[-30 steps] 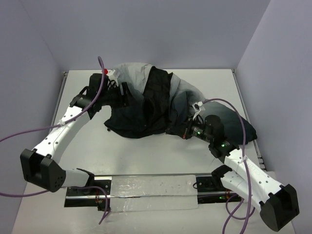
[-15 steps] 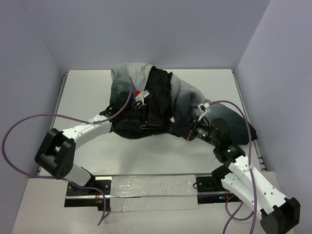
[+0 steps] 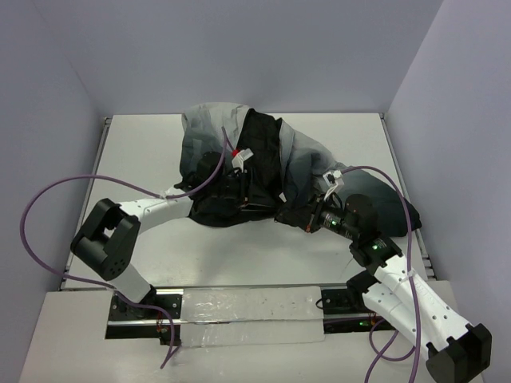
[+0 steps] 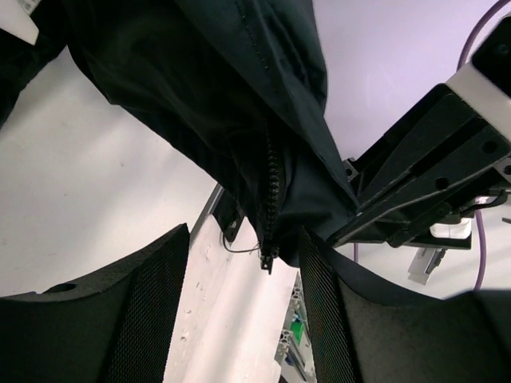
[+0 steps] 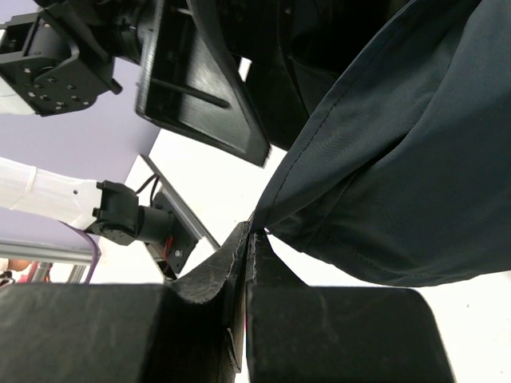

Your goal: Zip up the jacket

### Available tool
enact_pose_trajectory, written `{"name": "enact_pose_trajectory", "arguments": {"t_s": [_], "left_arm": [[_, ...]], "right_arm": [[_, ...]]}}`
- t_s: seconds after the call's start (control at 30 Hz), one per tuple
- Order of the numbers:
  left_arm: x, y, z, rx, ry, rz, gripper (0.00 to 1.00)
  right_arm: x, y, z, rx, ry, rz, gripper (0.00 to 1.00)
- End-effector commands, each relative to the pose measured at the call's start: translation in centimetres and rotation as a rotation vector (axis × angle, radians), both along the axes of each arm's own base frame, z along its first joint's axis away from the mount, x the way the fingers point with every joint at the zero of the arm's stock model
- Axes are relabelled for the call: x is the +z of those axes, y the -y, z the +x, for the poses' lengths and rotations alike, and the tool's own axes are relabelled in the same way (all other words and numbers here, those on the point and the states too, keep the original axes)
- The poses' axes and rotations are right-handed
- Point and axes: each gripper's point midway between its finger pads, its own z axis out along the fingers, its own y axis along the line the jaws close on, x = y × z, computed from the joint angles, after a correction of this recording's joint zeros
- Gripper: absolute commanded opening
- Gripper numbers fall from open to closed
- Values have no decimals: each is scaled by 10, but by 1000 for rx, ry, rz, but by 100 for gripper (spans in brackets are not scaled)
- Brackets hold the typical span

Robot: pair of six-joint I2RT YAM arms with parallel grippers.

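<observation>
Lying heaped on the table [image 3: 144, 152] toward twelve o'clock, the jacket [image 3: 307, 152] was open, lining showing, and the zipping looked unstarted. The right fingers [image 5: 249, 255] were clamped on its five o'clock hem. The left fingers [image 4: 156, 303] stood open astride the zipper [image 4: 271, 191] end, holding nothing.

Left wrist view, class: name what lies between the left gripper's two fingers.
The zipper end of the jacket hangs there, with dark fabric on either side. The left gripper stands open around it, as the left wrist view shows.

Both arms white w/ black joints: left arm [image 3: 152, 209], right arm [image 3: 402, 283]. Purple cables [image 3: 80, 183]. Left end effector [image 4: 239, 295] black, textured pads [image 4: 152, 311].
</observation>
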Motion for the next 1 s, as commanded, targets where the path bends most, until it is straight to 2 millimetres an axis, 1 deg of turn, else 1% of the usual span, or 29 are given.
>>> {"name": "enact_pose_trajectory", "arguments": {"t_s": [0.0,0.1,0.23,0.47,0.7,0.83,0.97], "left_arm": [[8,15,-9,-71,40,-44,62],[3,19,-12,-80,36,-23,61],[3,23,-16,-101,38,-29,60],[-2,23,-23,-128,19,-34,59],[16,23,-25,-114,39,-111,61],[18,22,-30,-139,40,-132,62],[12,23,-34,-167,29,-127,59]], "right_arm": [[10,-1,-2,18,36,15,0],[11,-1,-2,18,38,16,0],[10,-1,-1,16,36,13,0],[9,-1,1,17,31,9,0],[11,-1,1,15,33,9,0],[9,0,0,16,28,11,0],[15,0,-1,16,40,21,0]]}}
